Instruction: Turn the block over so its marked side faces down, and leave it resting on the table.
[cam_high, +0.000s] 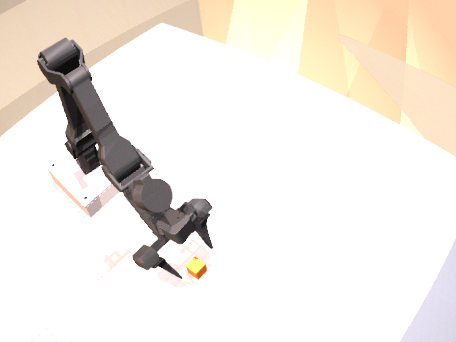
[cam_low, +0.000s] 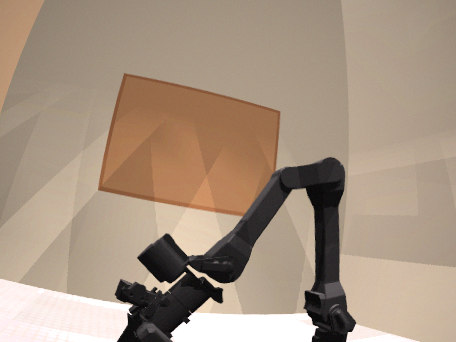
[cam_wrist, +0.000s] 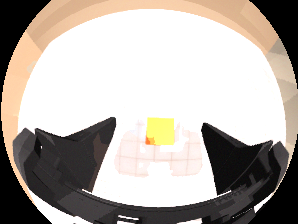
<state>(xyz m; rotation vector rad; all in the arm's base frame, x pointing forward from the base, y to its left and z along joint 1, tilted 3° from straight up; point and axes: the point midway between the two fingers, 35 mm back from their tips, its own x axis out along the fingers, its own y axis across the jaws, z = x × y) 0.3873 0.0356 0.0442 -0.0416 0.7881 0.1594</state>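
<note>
A small orange-yellow block (cam_high: 197, 269) (cam_wrist: 162, 129) rests on the white table (cam_high: 310, 180). My gripper (cam_high: 195, 262) (cam_wrist: 160, 124) is wide open and empty. It hovers low, just behind the block, with one dark finger on each side and neither touching it. In the wrist view the block sits apart between the fingertips, its top plain yellow with a reddish patch at its lower left edge. I cannot tell which face carries the mark. The exterior view shows only the arm (cam_low: 260, 220); the block and the fingers are out of its frame.
The arm's white base box (cam_high: 80, 192) stands on the table at the left. The table's edge (cam_high: 425, 295) runs along the right side. An orange panel (cam_low: 190, 145) hangs on the back wall.
</note>
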